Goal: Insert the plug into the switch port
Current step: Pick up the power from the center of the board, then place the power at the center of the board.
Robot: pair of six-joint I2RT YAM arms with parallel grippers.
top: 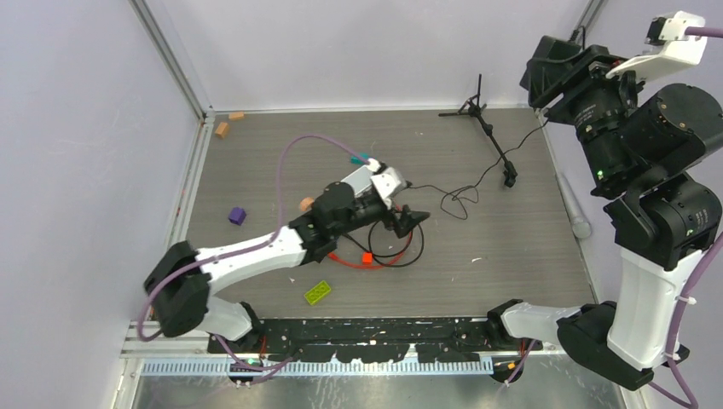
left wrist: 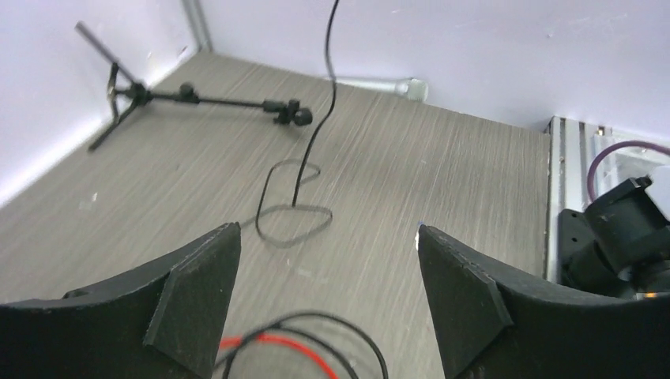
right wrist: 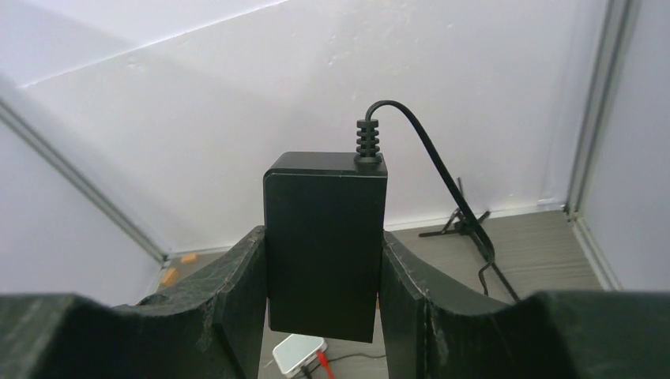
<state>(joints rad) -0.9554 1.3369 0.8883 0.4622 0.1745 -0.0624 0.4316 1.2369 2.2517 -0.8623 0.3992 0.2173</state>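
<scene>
— How is the left gripper [top: 414, 219] set?
— Released. Its matte black wedge fingers [left wrist: 197, 292] stand wide apart over the grey wood-grain desk [top: 529, 247], with nothing between them.
— And the plug [top: 367, 257]?
— It's a small orange tip on the thin red-orange cable [left wrist: 241, 342]. It lies near that gripper on the arm-base side, not touching it.
— The right gripper [right wrist: 322, 260]?
— It's raised well right of the left gripper, clenched on a smooth black rectangular power brick [right wrist: 325, 205].

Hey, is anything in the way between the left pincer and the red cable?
Yes: a thin black wire crosses the red cable right under the open left pincer. I cannot make out the plug itself.
</scene>
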